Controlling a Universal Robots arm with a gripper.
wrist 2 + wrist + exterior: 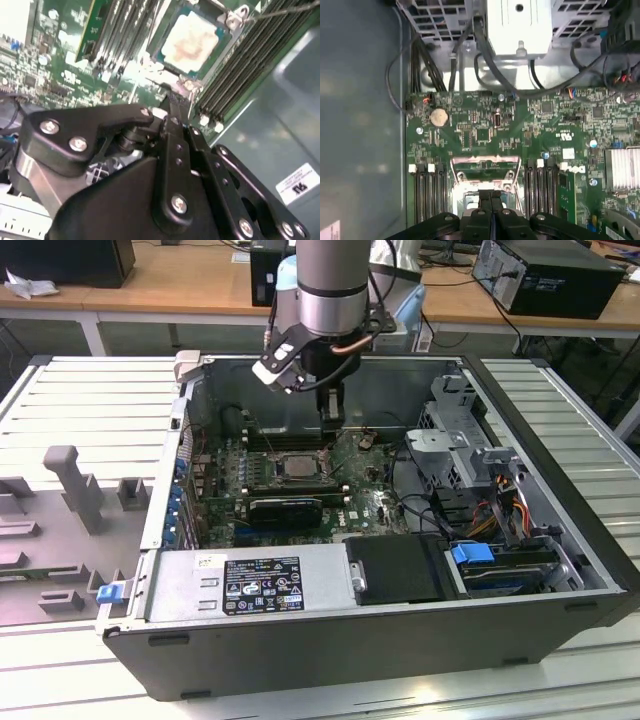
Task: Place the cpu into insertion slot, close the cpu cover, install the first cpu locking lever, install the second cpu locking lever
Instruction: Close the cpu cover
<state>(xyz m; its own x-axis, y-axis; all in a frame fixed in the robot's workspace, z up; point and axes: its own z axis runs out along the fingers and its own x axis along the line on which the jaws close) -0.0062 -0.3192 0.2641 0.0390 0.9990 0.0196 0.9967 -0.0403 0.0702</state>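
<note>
The cpu (pixel 192 40), a square chip with a silver-grey top, lies flat in the insertion slot (pixel 285 455) on the green board; it also shows in the exterior view as the cpu (pixel 300 466). The silver cpu cover (pixel 231 24) frames the chip and appears to lie down over it. My gripper (pixel 331 425) hangs straight down inside the case at the socket's far edge. In the second wrist view my gripper (pixel 172 100) is shut, its tip right at the cover's edge. In the first wrist view my gripper (pixel 490 196) stands over the slot (pixel 470 187), with nothing seen between the fingers.
Long black memory slots (pixel 427 195) flank the socket on both sides. A ribbed heatsink (pixel 622 170), a coin battery (pixel 439 117) and black cables (pixel 485 60) lie around it. The drive cage (pixel 460 440) and power supply (pixel 250 585) wall in the board.
</note>
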